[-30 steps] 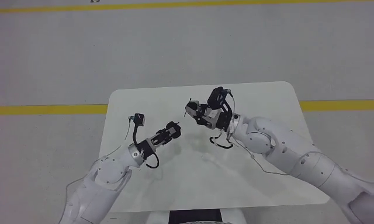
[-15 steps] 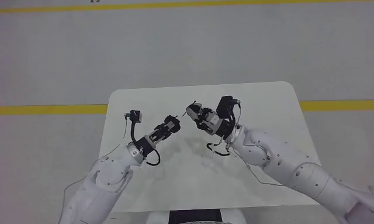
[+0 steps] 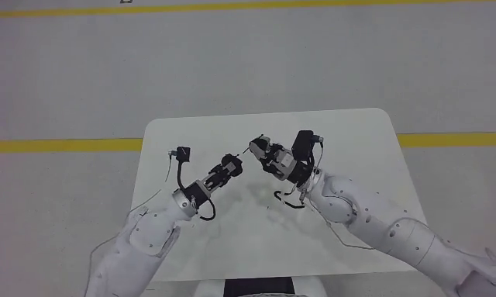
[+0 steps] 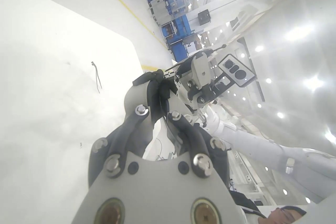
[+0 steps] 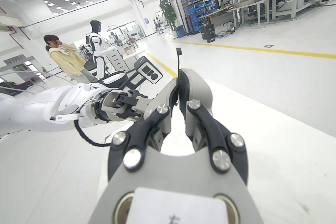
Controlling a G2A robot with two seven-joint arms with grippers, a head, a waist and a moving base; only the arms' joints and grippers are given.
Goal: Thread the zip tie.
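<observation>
A thin black zip tie (image 5: 178,62) stands upright with my right gripper (image 5: 179,86) shut on its strap. Its small square head pokes above the fingertips, and the lower part is hidden between the pads. In the top view my right gripper (image 3: 256,146) hangs above the middle of the white table (image 3: 349,126). My left gripper (image 3: 232,164) faces it a short gap away. The left gripper (image 4: 157,78) has its black fingertips pressed together, and I cannot tell whether anything is between them.
A second black zip tie (image 4: 98,76) lies loose on the table beyond the left gripper. The table's rounded edge and a yellow floor line (image 3: 70,145) run behind the arms. Bare tabletop lies on both sides of the grippers.
The left gripper has edged up and closer to the right one. The right wrist has swung down and to the right while its fingertips stayed nearly in place, still holding the zip tie.
</observation>
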